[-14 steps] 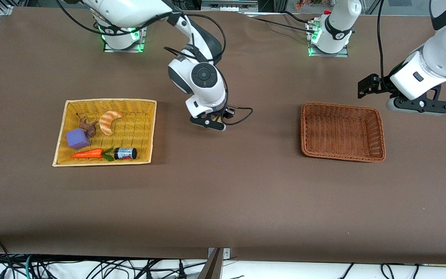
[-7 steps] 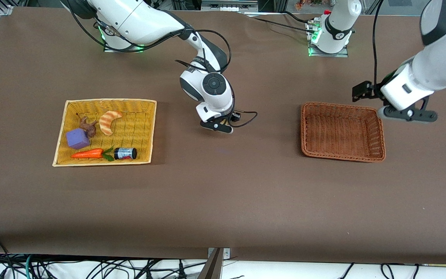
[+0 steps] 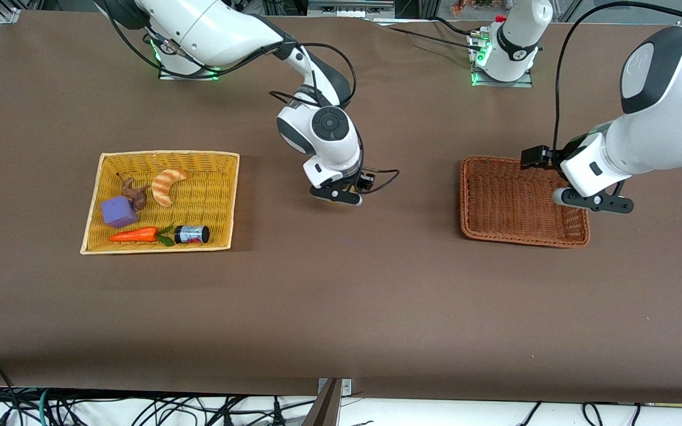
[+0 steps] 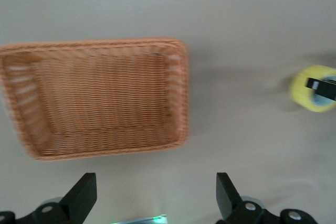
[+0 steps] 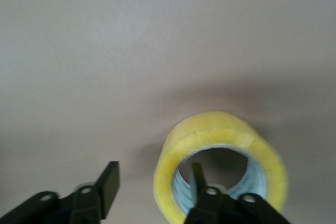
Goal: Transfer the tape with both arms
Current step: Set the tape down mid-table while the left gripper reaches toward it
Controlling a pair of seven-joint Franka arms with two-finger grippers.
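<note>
The tape [image 5: 223, 169] lies loose under the right gripper [image 5: 152, 187], on bare table between the yellow basket [image 3: 222, 160] and the brown basket [image 3: 477, 231]. One finger [image 5: 198, 179] sits inside the core; the other stands apart outside the ring, so the jaws appear parted, not clamping. The roll is probably light, rigid and smooth-sided. Grip across the ring wall, one finger inside. The left gripper [image 4: 152, 195] hovers wide open over the brown basket's edge.
</note>
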